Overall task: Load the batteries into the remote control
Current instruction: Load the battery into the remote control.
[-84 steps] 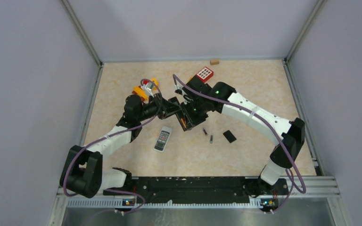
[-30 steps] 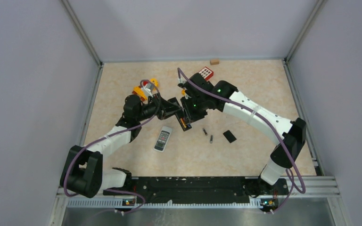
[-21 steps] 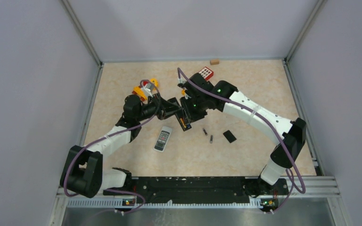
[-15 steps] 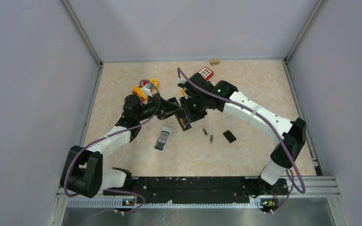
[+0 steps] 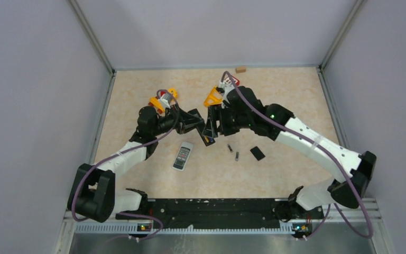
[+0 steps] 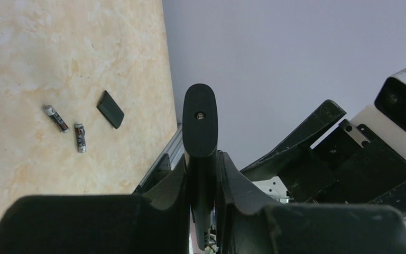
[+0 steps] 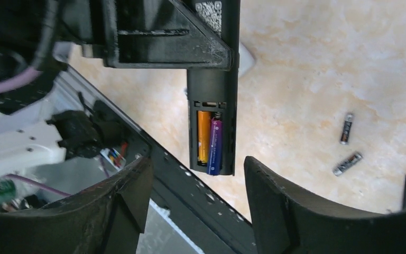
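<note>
Black remote point(image 7: 212, 100) clamped in L gripper point(image 6: 201, 177), held off table point(image 5: 137, 90); R gripper point(image 7: 196, 164) fingers spread apart, nothing gripped.
Open battery bay point(image 7: 193, 143): orange battery point(image 7: 203, 136) seated, purple battery point(image 7: 214, 144) beside it not fully in. 2 dark batteries point(image 5: 230, 148) left loose on table at 5 o'clock of black remote, black cover point(image 5: 257, 153) at 3 o'clock of them; grey remote point(image 5: 182, 156) at 7 o'clock.

I read: black remote point(image 7: 214, 106) clamped in left gripper point(image 6: 202, 169), off the table point(image 5: 275, 95), battery bay uncovered; orange battery point(image 7: 204, 136) seated inside, purple battery point(image 7: 214, 145) beside it not fully in; dark battery point(image 7: 347, 128) and second dark battery point(image 7: 347, 163) lying loose on table, near each other, not touching
</note>
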You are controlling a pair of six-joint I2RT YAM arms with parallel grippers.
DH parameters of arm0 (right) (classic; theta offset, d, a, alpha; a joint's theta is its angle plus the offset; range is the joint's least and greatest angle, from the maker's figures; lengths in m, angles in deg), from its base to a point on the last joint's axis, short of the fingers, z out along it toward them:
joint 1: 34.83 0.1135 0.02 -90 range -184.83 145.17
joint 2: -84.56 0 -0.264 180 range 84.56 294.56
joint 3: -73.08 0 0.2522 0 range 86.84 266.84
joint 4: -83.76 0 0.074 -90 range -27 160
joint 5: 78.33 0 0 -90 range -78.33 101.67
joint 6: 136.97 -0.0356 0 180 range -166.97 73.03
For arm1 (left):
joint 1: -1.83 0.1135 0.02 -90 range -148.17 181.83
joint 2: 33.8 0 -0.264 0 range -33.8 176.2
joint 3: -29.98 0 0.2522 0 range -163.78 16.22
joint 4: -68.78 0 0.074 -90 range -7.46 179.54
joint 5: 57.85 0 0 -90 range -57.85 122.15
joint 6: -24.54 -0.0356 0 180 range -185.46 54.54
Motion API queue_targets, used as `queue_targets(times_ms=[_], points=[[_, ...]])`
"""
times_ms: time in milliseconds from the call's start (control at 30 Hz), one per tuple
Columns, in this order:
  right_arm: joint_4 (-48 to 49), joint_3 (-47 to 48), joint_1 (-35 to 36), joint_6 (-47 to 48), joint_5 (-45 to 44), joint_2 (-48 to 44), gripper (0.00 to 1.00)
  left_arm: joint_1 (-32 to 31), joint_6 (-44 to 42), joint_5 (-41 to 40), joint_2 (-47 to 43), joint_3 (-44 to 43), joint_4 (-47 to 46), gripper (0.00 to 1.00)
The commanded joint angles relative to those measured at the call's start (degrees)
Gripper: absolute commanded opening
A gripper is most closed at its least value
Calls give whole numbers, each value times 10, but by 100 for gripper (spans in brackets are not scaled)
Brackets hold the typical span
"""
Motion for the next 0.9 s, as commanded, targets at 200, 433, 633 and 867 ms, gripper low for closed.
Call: queue_targets(times_ms=[200,433,633,867], points=[[335,-195,-6,-222,-115,-186,68,3,191,-3,34,-35,-167,0],[436,-255,-6,-301,-117,-212,69,3,292,-8,68,-68,-256,0],[464,-285,-6,-325,-124,-236,69,4,316,-21,69,-90,-251,0],[497,-319,-7,-350,-123,-253,69,3,330,-31,68,-93,-249,0]])
